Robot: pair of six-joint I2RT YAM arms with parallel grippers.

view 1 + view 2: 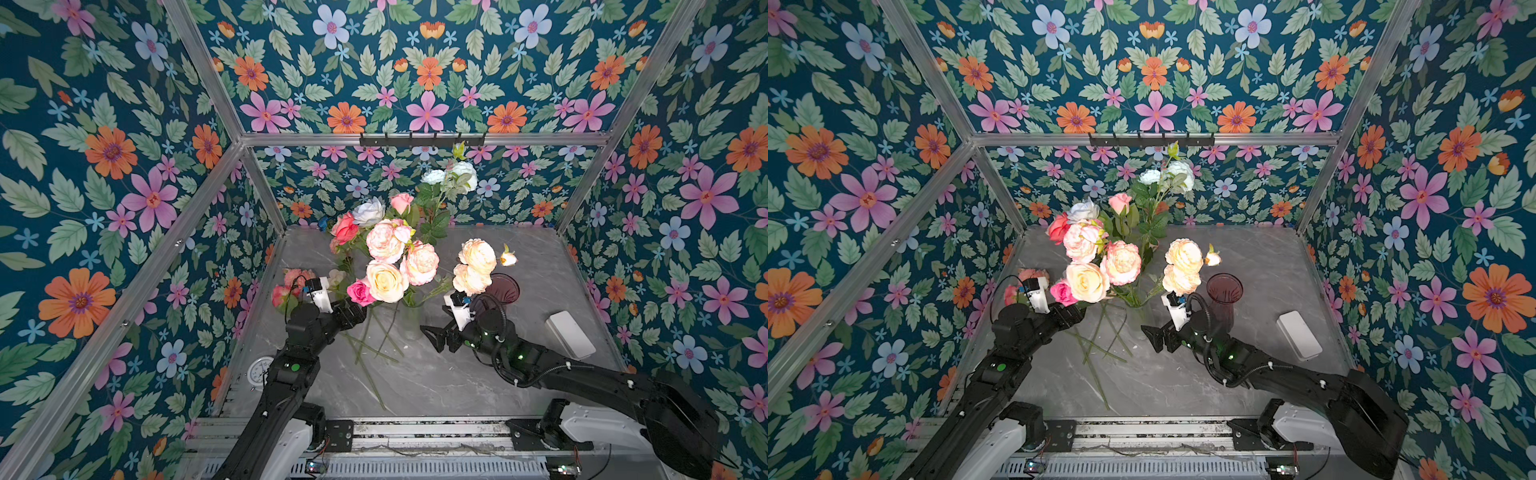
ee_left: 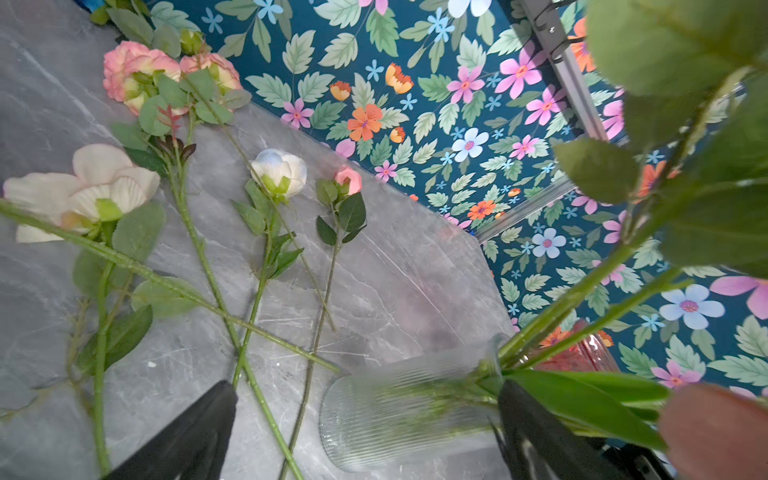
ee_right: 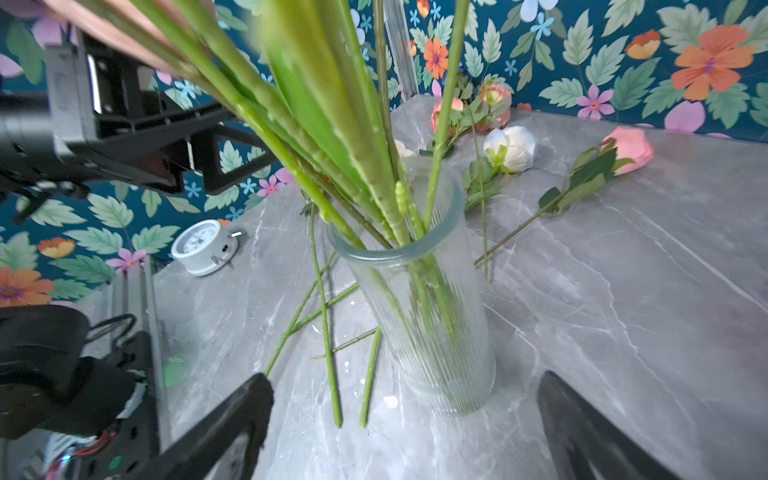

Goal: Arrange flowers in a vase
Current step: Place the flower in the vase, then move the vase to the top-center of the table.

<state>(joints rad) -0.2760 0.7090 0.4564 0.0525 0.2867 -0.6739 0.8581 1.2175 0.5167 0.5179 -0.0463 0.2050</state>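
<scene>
Most of the flowers [image 1: 388,266] stand in the clear ribbed vase [image 3: 415,324] mid-table, stems near upright and fanning outward, heads up. A few more lie flat on the table [image 1: 457,386], stems crossing, heads toward the far left corner and cut ends toward the arm bases. My left gripper [image 1: 355,318] and right gripper [image 1: 430,338] flank the vase, both spread wide and gripping nothing.
</scene>
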